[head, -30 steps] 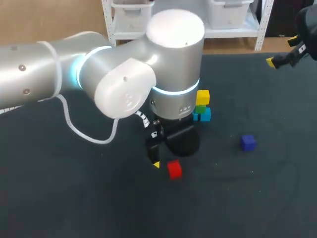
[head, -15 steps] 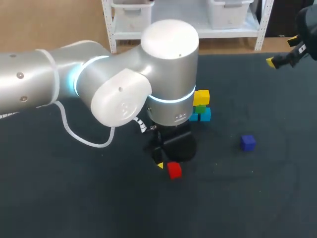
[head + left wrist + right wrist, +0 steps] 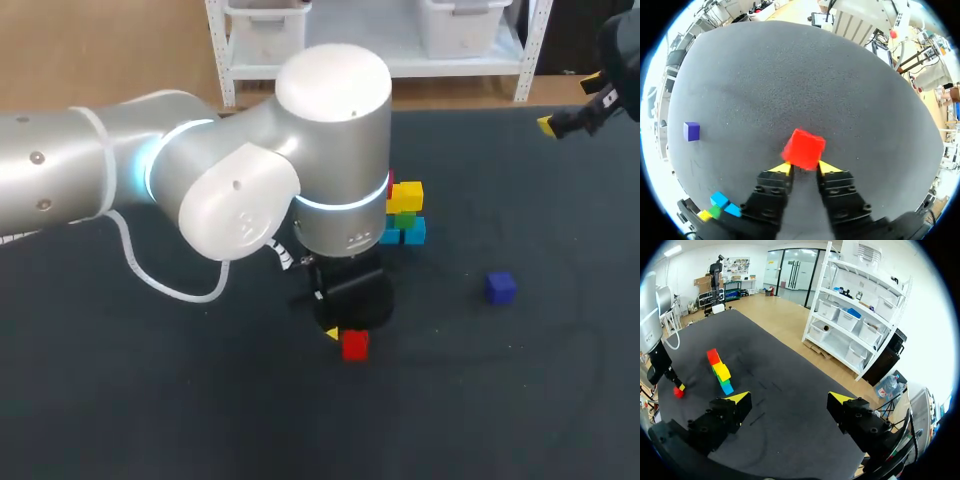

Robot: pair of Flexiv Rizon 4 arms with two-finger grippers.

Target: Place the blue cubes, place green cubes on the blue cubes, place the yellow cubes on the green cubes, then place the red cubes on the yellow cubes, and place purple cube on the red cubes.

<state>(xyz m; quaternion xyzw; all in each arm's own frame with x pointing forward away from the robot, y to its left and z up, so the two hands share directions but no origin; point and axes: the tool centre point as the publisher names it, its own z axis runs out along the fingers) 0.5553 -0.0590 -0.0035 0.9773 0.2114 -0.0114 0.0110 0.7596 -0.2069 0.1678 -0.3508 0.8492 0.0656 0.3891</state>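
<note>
Closing from here risks a poor grip: the tips of the left hand (image 3: 804, 169) are only a little apart, with the red cube (image 3: 804, 148) lying skewed on the table (image 3: 790, 75) right at them, seemingly not yet clamped. It could be pinched by its corners, nudged aside, or dropped before the stack (image 3: 408, 212) is reached.

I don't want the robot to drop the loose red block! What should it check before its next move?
1. Left hand open: not ok, it is already mostly closed.
2. Red cube between its fingers: not ok, it sits just ahead of the tips.
3. Stack standing: ok.
4. Right hand out of the way: ok, far off.
5. Purple cube clear of the path: ok.
6. Free spot on the stack: cannot tell.
</note>
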